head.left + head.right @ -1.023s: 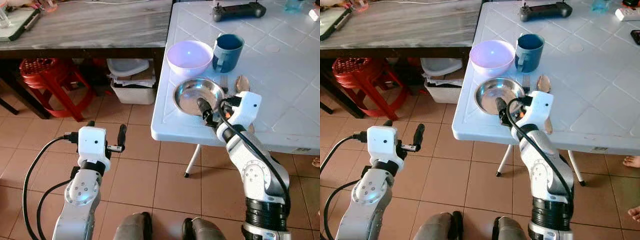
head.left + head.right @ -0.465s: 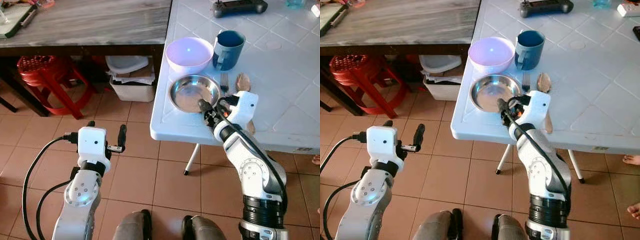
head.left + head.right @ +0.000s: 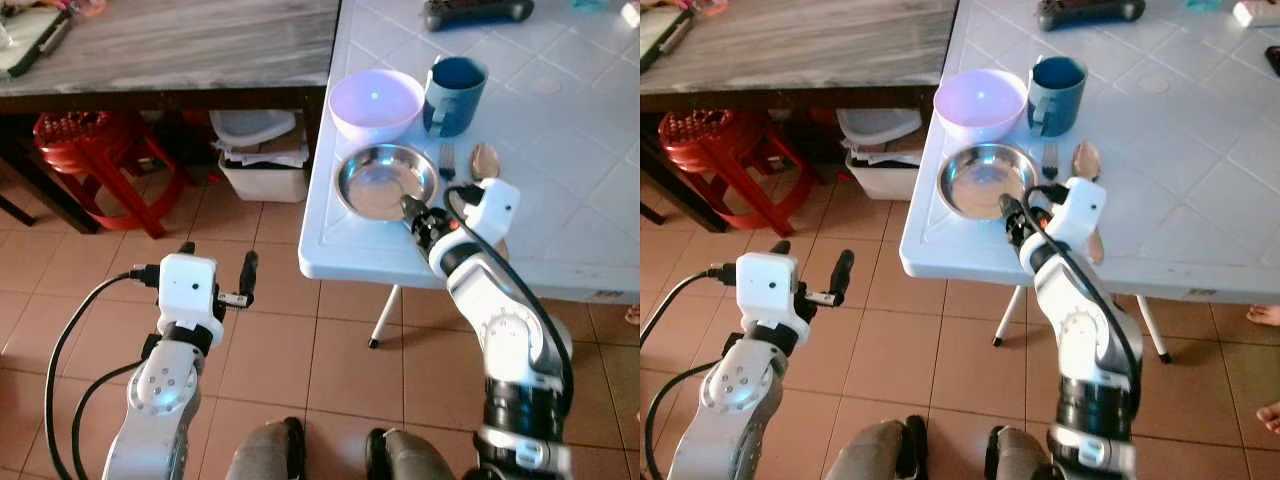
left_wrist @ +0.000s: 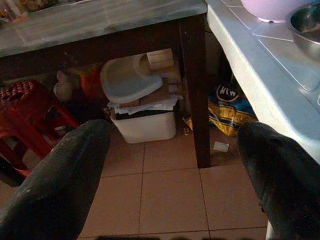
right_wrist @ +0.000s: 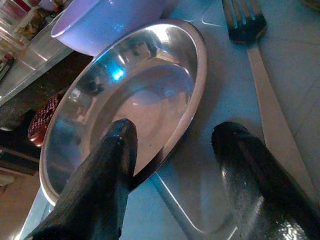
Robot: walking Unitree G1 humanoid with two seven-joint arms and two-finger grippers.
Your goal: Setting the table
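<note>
I am holding my right gripper (image 5: 170, 165) spread across the near rim of the steel plate (image 3: 386, 181) at the white table's (image 3: 560, 170) edge, one finger (image 5: 107, 165) seemingly inside it, the other resting beside the fork (image 5: 260, 65).

Head stereo looks down; right wrist close on steel plate (image 5: 135, 105) (shared), left wrist floorward.
</note>
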